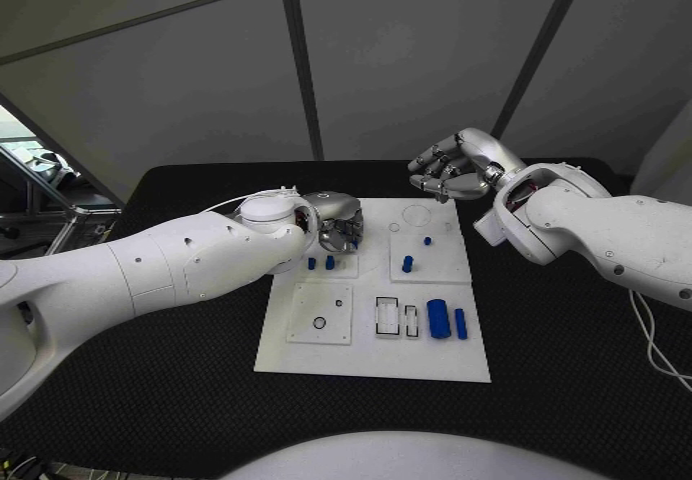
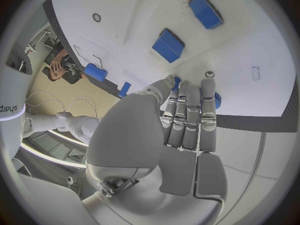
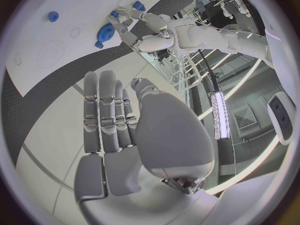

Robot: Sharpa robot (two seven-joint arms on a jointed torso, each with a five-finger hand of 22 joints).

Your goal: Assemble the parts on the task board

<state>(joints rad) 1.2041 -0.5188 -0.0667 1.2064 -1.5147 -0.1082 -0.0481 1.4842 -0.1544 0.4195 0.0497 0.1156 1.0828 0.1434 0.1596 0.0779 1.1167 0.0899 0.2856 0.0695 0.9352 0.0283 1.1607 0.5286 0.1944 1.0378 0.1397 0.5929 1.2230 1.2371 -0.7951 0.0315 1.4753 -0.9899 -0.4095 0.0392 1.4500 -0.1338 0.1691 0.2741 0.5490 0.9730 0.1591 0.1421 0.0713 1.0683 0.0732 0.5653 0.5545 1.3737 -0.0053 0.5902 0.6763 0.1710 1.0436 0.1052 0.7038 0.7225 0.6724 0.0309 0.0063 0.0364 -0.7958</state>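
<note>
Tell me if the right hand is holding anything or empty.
Empty. The right hand hovers beyond the board's far edge, fingers straight and side by side, nothing between them.

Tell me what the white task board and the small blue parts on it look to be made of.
White flat task board: seemingly matte plastic; even, glare-free surface with clean-cut recesses. Small blue cylindrical parts: likely smooth plastic; uniform colour with a slight sheen, though the material can't be confirmed.

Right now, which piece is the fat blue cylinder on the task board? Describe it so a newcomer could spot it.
Start at the white task board in the middle of the black table. Go to its near right part, beside the row of rectangular outlined slots. The fat blue cylinder lies there on its side, next to a thinner blue cylinder on its right; it is the thickest blue piece on the board.
</note>
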